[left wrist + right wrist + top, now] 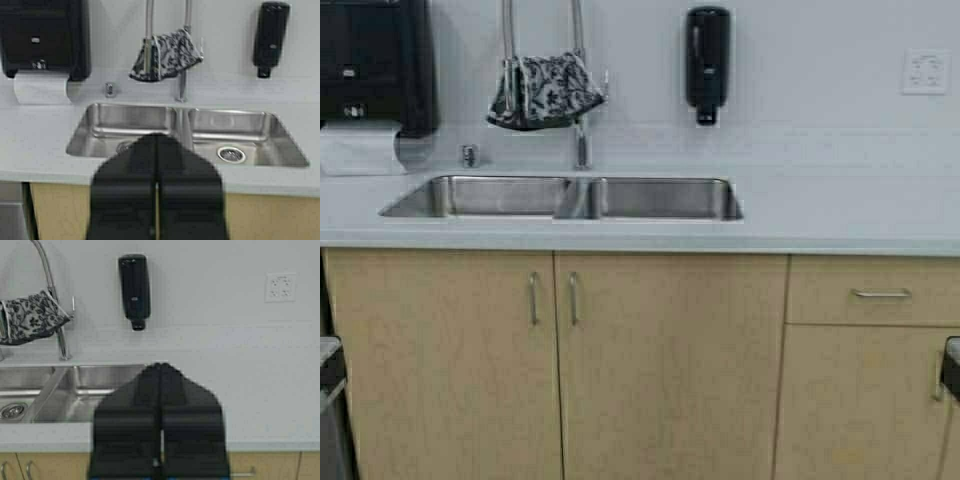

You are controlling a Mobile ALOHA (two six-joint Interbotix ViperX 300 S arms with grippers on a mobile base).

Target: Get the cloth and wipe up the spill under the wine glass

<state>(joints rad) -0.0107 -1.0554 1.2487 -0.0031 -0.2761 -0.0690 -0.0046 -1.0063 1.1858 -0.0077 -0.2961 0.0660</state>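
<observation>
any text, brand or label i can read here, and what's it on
None can be read.
Paper towel dispenser: a small pale badge on its front, too blurred to read.
Soap dispenser: a small pale mark mid-body, too small to read.
Wall outlet: no lettering shows.
Cloth on the faucet: a floral pattern only, no words.
Both grippers, left and right, are plain black, unmarked.

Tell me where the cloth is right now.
The cloth hangs over the arched faucet above the double sink, left of centre in the high view, between the paper towel dispenser and the soap dispenser.
</observation>
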